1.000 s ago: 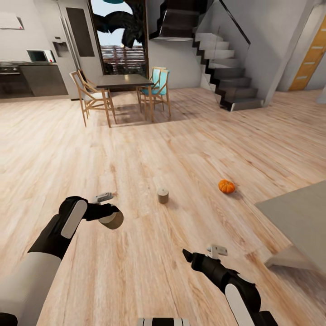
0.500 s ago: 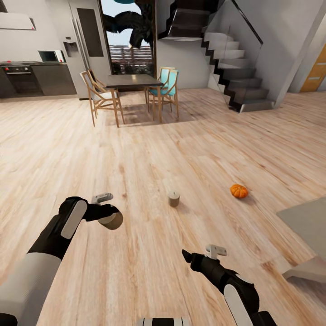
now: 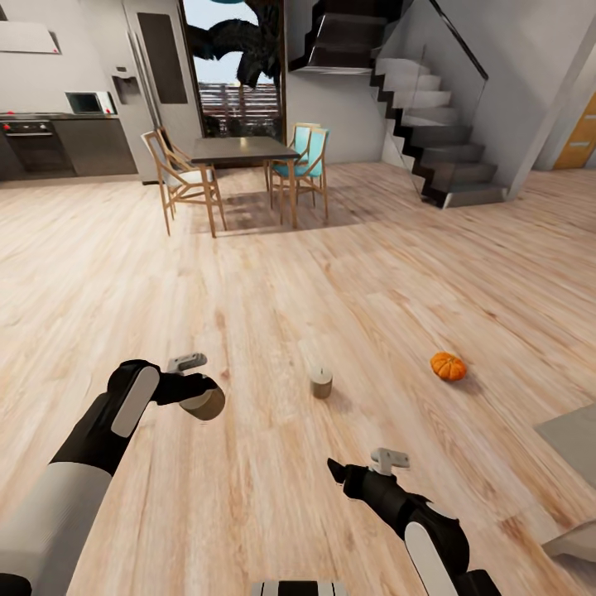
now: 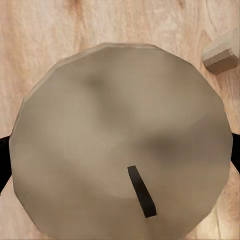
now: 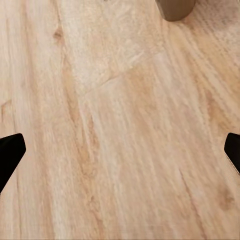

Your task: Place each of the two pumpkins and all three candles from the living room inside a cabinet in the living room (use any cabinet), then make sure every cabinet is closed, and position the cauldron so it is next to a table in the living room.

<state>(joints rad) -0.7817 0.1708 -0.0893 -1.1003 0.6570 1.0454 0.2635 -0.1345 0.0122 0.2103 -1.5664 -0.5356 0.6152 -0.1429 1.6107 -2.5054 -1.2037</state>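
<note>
My left gripper (image 3: pixel 201 401) is shut on a beige-grey candle (image 3: pixel 207 406), held above the wooden floor; in the left wrist view that candle's top and dark wick (image 4: pixel 140 192) show up close. A second candle (image 3: pixel 321 382) stands upright on the floor, ahead of and between my two arms, and its base shows at the edge of the right wrist view (image 5: pixel 175 7). My right gripper (image 3: pixel 334 470) hangs open and empty over bare floor, short of that candle. An orange pumpkin (image 3: pixel 448 366) lies on the floor to the right of the candle. The cabinet and cauldron are out of view.
A grey flat-topped piece of furniture (image 3: pixel 573 432) cuts in at the right edge. Far ahead stand a dark dining table (image 3: pixel 240 149) with wooden chairs (image 3: pixel 178 178), a kitchen counter (image 3: pixel 74 145) at the left and stairs (image 3: pixel 439 141) at the right.
The whole view has shifted, so the camera moved: floor candle and pumpkin now sit lower and further right, closer to me. Left gripper still holds its candle; both arms keep their pose.
</note>
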